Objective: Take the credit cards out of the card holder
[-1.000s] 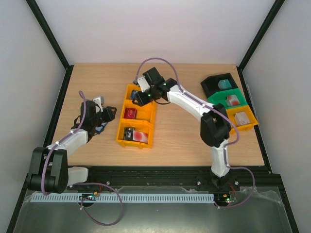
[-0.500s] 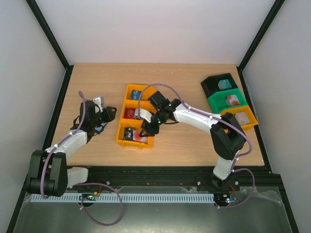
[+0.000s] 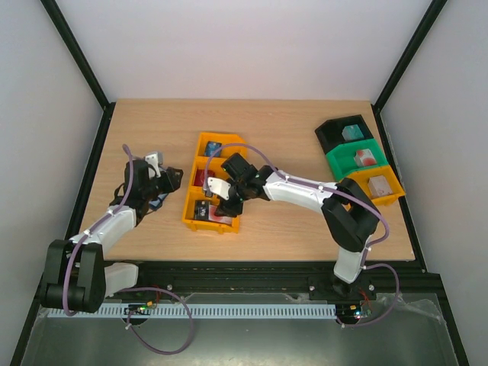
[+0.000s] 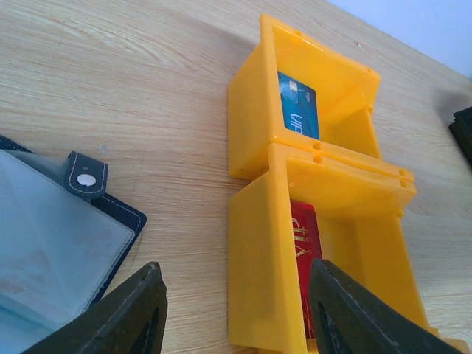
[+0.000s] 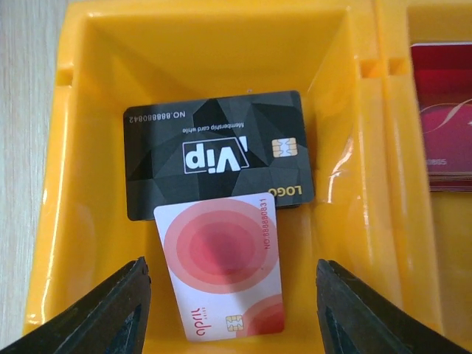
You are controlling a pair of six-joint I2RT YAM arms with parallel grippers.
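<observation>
from above, the card holder [image 3: 157, 201] is seen lying open near the left edge of the table [image 3: 152, 122], just under the left gripper [image 3: 163, 183]. the yellow bin [image 3: 189, 203] stands left of the table's middle. the right gripper [image 3: 223, 200] is held low over the bin compartment closest to the near edge. three small bins [image 3: 358, 156] are lined up toward the far right corner and play no part.

in the left wrist view, the left fingers [image 4: 133, 310] are spread wide with nothing between them. the holder's closing tab [image 4: 85, 179] is flipped out and its clear sleeves [image 4: 51, 243] are laid bare. whether any card is inside cannot be told. a blue card [image 4: 299, 103] and a red card [image 4: 304, 251] are seen in the bin's two farther compartments.

in the right wrist view, the right jaws are parted and empty. directly below, a pink card [image 5: 221, 273] is lying partly over a black card [image 5: 217, 151] on the compartment floor.

the step in hand is judged to be a reach down to the cards already lying in the bin, with another trip to the holder likely to be needed. the right gripper should be raised straight up until the bin walls are cleared, and only then swung toward the left edge, so that the light bin is not dragged. the holder is best pinned flat by the left gripper near its tab. any card found inside should be pinched by its exposed edge and drawn out along the sleeve opening, since an upward pull would probably lift the soft sleeve with it.
</observation>
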